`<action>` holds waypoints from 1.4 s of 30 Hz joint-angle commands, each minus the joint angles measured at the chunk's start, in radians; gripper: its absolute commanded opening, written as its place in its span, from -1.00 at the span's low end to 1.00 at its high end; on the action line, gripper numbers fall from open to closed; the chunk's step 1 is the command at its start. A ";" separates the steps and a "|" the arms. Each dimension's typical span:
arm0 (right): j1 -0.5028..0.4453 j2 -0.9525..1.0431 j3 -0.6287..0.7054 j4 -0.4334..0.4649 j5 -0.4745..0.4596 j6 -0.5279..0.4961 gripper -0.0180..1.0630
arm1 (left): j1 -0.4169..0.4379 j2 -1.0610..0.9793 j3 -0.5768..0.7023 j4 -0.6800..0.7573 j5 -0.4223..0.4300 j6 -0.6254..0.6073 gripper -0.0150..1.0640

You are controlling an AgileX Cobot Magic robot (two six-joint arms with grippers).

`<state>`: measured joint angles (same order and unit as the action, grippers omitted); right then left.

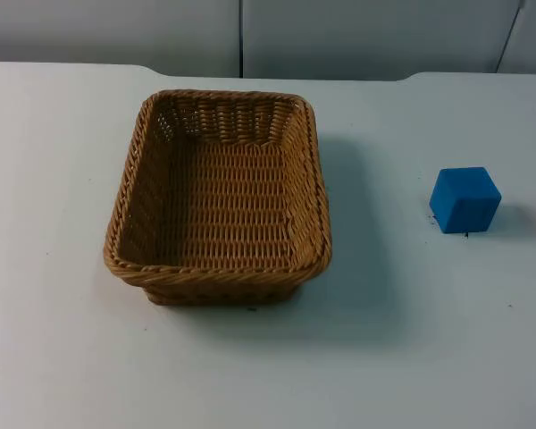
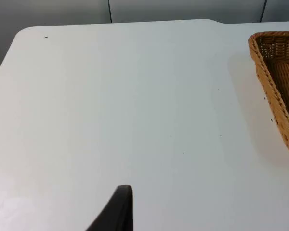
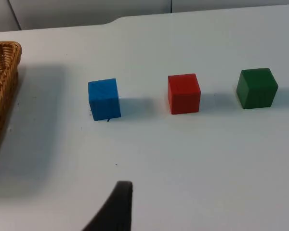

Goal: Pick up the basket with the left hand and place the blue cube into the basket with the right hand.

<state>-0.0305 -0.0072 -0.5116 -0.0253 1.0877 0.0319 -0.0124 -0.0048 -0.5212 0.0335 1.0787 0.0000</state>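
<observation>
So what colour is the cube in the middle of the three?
Red. The red cube sits between the blue cube and the green cube, best seen in the right wrist view.

No legible text, label, brand, number or sign was found on any surface inspected, including the basket (image 1: pixel 219 197) and the blue cube (image 1: pixel 465 200).

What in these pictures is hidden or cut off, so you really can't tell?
- Left gripper: one fingertip at the left wrist view's edge; open or shut unknown.
- Right gripper: likewise in the right wrist view.
- Basket: both wrist views' edges cut it off.
- Red cube: a sliver at the top view's edge.
</observation>
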 commanded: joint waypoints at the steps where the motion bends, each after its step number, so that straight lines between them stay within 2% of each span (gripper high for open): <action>1: -0.004 0.007 0.005 0.004 -0.009 -0.006 0.95 | -0.005 0.005 0.007 -0.007 0.000 0.000 0.96; 5: -0.004 0.007 0.005 0.004 -0.009 -0.006 0.86 | -0.005 0.005 0.002 -0.016 -0.008 0.000 0.96; 7: -0.004 0.007 0.003 0.004 -0.009 -0.006 0.86 | -0.005 0.005 -0.003 -0.021 -0.012 0.000 0.96; 11: -0.004 0.007 -0.029 0.004 -0.045 -0.008 0.86 | -0.005 0.005 -0.073 -0.044 -0.088 0.000 0.96; 17: -0.004 0.007 -0.056 0.004 -0.067 -0.008 0.86 | -0.005 0.079 -0.118 -0.046 -0.111 0.000 0.96; 19: -0.004 0.052 -0.074 0.014 -0.067 -0.008 0.86 | -0.005 0.137 -0.130 -0.069 -0.152 0.000 0.96; 21: -0.004 0.116 -0.102 0.025 -0.109 -0.008 0.86 | -0.005 0.204 -0.137 -0.095 -0.224 0.000 0.96; 23: -0.004 0.152 -0.118 0.025 -0.130 -0.008 0.86 | -0.005 0.235 -0.141 -0.103 -0.247 0.000 0.94; 26: -0.004 0.211 -0.141 0.025 -0.162 -0.017 0.86 | -0.005 0.295 -0.152 -0.110 -0.284 0.000 0.83; 29: -0.004 0.302 -0.176 0.025 -0.196 -0.032 0.86 | -0.005 0.404 -0.165 -0.110 -0.351 0.000 0.48; 30: -0.004 0.351 -0.190 0.025 -0.213 -0.032 0.86 | -0.005 0.431 -0.166 -0.110 -0.378 0.000 0.43; 31: -0.004 0.351 -0.190 0.025 -0.213 -0.032 0.86 | -0.005 0.431 -0.166 -0.110 -0.378 0.000 0.43; 36: -0.004 0.481 -0.239 0.034 -0.258 -0.032 0.86 | -0.005 0.572 -0.174 -0.110 -0.514 0.012 0.40; 42: -0.004 0.563 -0.274 0.034 -0.296 -0.037 0.86 | -0.005 0.770 -0.244 -0.110 -0.527 0.049 0.40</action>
<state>-0.0305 0.5467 -0.7757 0.0057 0.8125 0.0000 -0.0124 0.7435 -0.7571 -0.0673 0.5734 0.0410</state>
